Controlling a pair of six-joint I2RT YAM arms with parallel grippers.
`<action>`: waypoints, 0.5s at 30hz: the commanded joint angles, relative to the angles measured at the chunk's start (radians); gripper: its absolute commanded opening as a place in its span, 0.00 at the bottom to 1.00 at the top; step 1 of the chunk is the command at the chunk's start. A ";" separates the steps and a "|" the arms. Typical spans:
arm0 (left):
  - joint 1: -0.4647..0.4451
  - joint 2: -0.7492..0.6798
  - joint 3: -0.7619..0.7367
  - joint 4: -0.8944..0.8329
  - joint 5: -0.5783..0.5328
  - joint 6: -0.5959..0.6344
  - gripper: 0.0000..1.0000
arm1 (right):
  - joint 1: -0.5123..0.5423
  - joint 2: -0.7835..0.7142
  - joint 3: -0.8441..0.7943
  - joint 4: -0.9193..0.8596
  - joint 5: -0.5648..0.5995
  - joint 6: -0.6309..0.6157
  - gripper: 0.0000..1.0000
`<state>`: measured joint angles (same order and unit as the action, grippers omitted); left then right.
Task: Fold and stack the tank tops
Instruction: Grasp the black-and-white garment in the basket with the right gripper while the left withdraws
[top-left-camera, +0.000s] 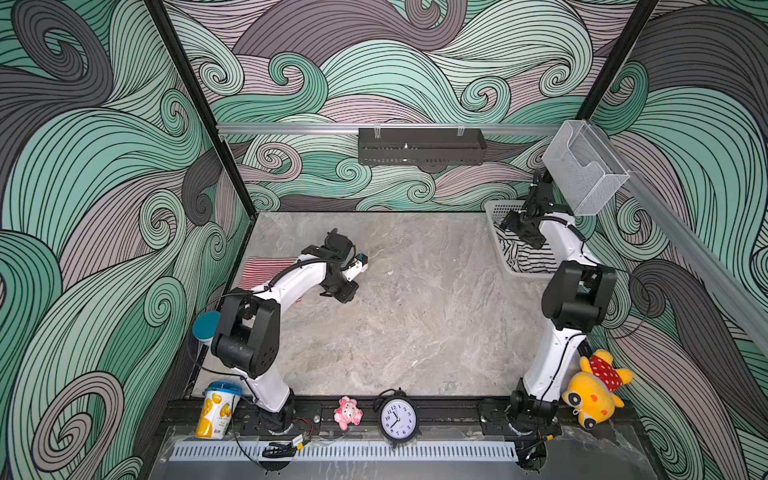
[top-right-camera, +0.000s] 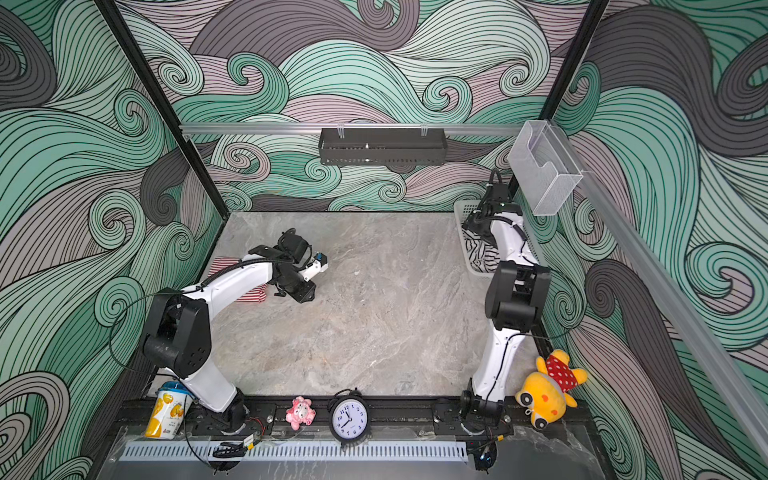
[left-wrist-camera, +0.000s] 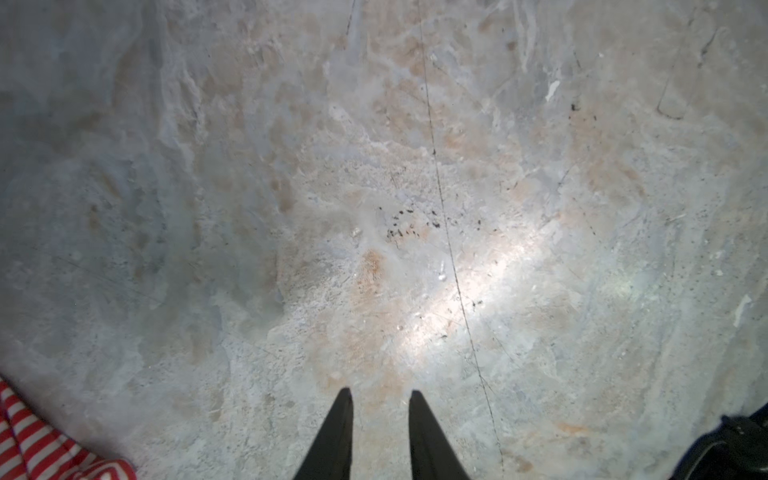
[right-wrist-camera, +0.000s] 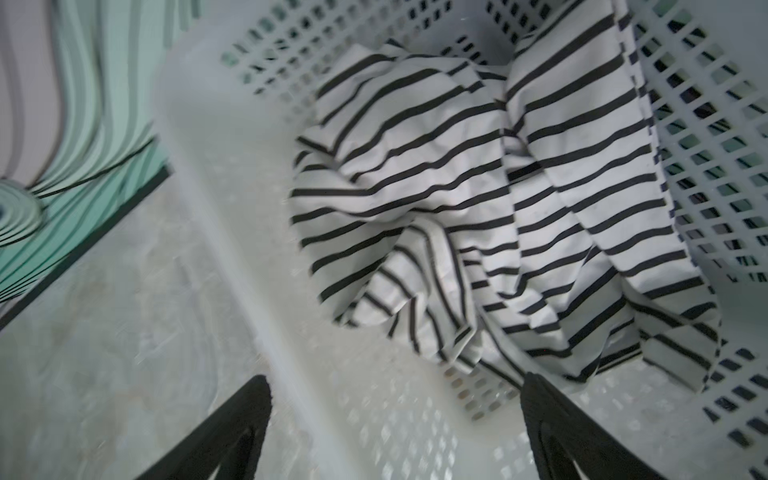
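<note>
A white perforated basket (top-left-camera: 496, 208) sits at a far corner of the marble bench (top-left-camera: 415, 311). Inside it lies the black-and-white striped tank top (right-wrist-camera: 478, 199), crumpled and unfolded. The right gripper (right-wrist-camera: 392, 382) hangs just above the basket, jaws spread wide, holding nothing. Well apart from the basket, across the bench, the red-and-white striped tank top (top-left-camera: 266, 270) lies in what looks like a neat folded rectangle, partly hidden under the left arm. The left gripper (left-wrist-camera: 380, 395), beside that top on the basket's side, has its jaws slightly parted and empty. The task seems roughly half done: the black-and-white top has yet to be lifted out, folded and stacked on the red one.
</note>
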<state>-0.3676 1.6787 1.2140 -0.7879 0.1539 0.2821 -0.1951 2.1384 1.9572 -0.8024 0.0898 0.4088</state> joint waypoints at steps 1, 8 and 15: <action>-0.003 -0.039 -0.022 0.040 0.024 -0.021 0.27 | -0.027 0.081 0.085 -0.100 0.075 -0.050 0.95; -0.004 -0.023 -0.045 0.046 0.012 -0.017 0.27 | -0.076 0.233 0.215 -0.152 0.102 -0.061 0.94; -0.003 -0.001 -0.044 0.050 0.006 -0.020 0.26 | -0.122 0.356 0.343 -0.224 0.107 -0.066 0.85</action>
<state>-0.3676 1.6653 1.1679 -0.7425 0.1574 0.2756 -0.2970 2.4687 2.2700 -0.9588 0.1772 0.3519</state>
